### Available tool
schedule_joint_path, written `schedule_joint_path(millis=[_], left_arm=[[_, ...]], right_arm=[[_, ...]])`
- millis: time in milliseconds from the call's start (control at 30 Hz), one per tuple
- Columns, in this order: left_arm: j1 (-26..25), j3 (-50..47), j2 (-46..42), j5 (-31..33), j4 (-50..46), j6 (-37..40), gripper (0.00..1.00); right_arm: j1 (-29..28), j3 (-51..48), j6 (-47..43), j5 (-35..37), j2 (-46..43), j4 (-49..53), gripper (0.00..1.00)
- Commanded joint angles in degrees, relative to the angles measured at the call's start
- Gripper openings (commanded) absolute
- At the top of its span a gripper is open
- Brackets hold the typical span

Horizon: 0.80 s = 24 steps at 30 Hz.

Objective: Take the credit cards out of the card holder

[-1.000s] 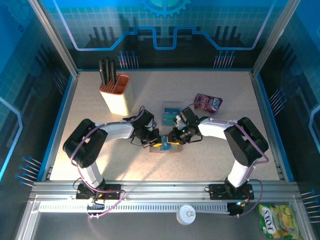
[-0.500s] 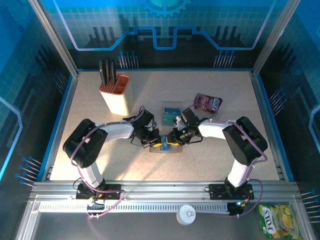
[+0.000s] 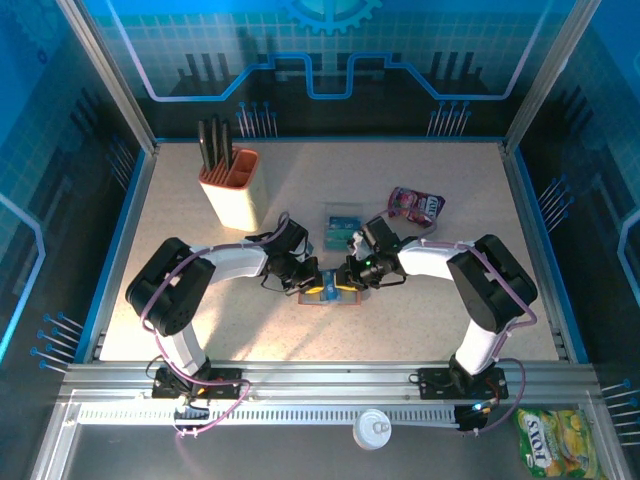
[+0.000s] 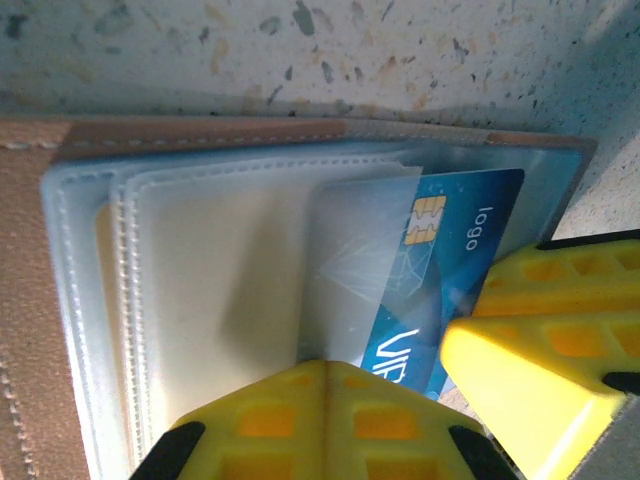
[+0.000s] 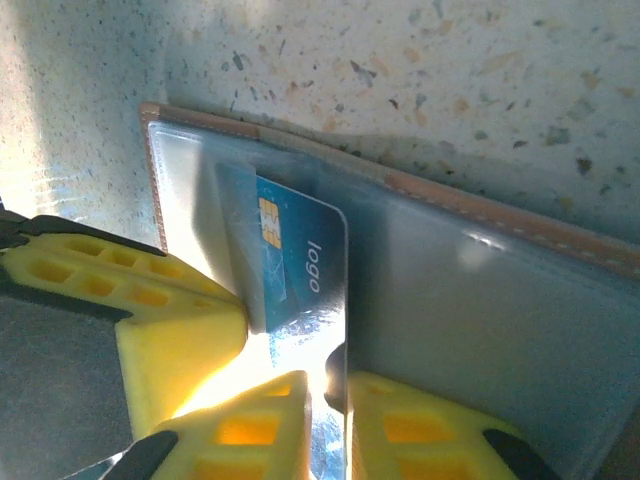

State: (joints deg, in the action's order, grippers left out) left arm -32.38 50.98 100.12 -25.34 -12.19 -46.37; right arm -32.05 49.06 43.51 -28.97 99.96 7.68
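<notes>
Since the earlier frame the right jaws have been narrowed. The left end effector point(image 4: 327, 385) is held shut against the open card holder point(image 4: 30, 300) on the worktop point(image 3: 400, 330); the right end effector point(image 5: 335, 395) is pinched on its half-drawn blue credit card point(image 5: 295, 265).

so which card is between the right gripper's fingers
The blue "logo" card, poking out of the card holder's pocket; the teal cards lie in a clear plastic box on the table.
</notes>
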Motion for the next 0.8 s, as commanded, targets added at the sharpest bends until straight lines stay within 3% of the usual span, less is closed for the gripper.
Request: schedule_joint_path(millis=[0,433,767], left_arm=[[-0.13,-0.18,-0.27,0.91,-2.15,0.84,0.02],[0.06,-0.40,-0.62,0.95,-2.27,1.02,0.02],[0.30,-0.74,-0.89,1.04,-2.23,1.02,0.02]], right_arm=[[0.57,-0.12,0.05,-1.21,-1.61,-0.21,0.15],[1.16,-0.10,-1.40,-0.13,-2.55,2.06,0.04],[3.04,0.37,-4.71,1.67,-5.68,8.10,0.03]])
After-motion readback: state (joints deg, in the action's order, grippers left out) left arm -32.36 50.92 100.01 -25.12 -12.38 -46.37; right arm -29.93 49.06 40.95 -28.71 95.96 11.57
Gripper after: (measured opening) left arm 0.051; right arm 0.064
